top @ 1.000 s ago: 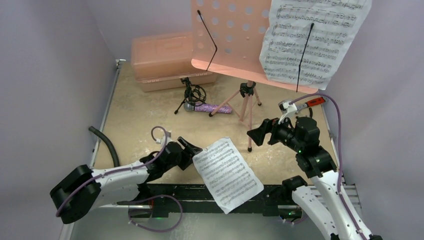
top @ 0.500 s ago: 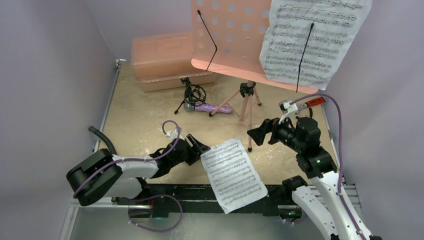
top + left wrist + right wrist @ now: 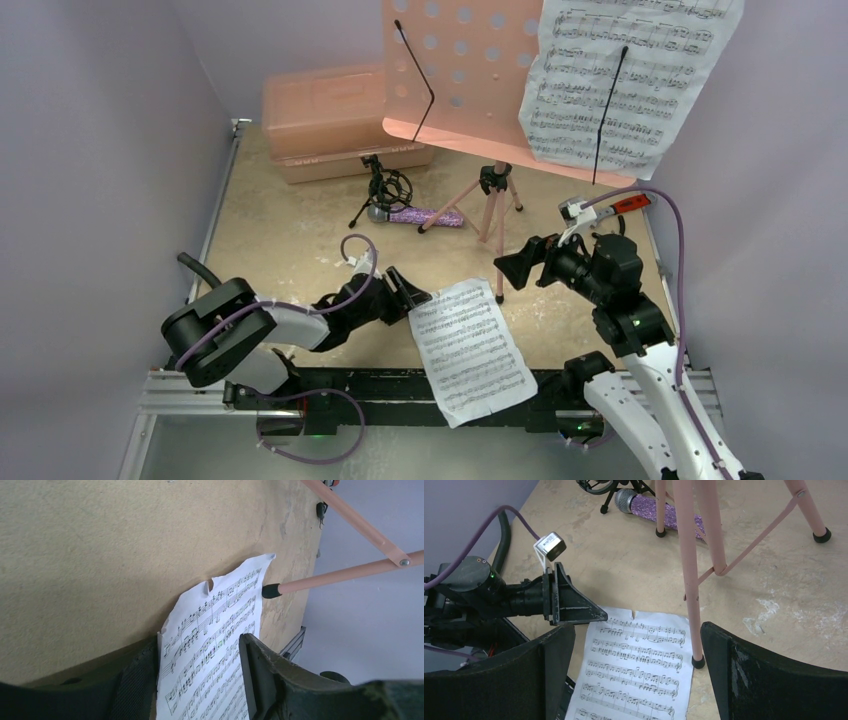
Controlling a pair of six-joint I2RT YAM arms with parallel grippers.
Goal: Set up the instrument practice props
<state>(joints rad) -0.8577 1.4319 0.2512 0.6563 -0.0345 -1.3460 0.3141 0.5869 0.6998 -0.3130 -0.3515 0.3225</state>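
Note:
The pink perforated music stand point(image 3: 470, 70) stands on its tripod legs point(image 3: 495, 230), with one sheet-music page point(image 3: 620, 80) on its right half. A second page point(image 3: 468, 350) lies flat at the table's near edge, partly overhanging it, beside a stand foot point(image 3: 697, 661). My left gripper point(image 3: 410, 295) is open at that page's upper left corner, and the page point(image 3: 215, 645) runs between its fingers. My right gripper point(image 3: 510, 268) hovers open above the page point(image 3: 634, 670), holding nothing. The purple glitter microphone point(image 3: 425, 216) lies by the small black tripod mic stand point(image 3: 385, 188).
A salmon-pink lidded case point(image 3: 320, 115) sits at the back left. A red-handled tool point(image 3: 630, 203) lies by the right wall behind my right arm. A black hose point(image 3: 210, 285) curves at the left edge. Purple walls close in both sides.
My left arm has reached further right and forward, and the loose page has shifted right towards the stand foot. The right arm has stayed still.

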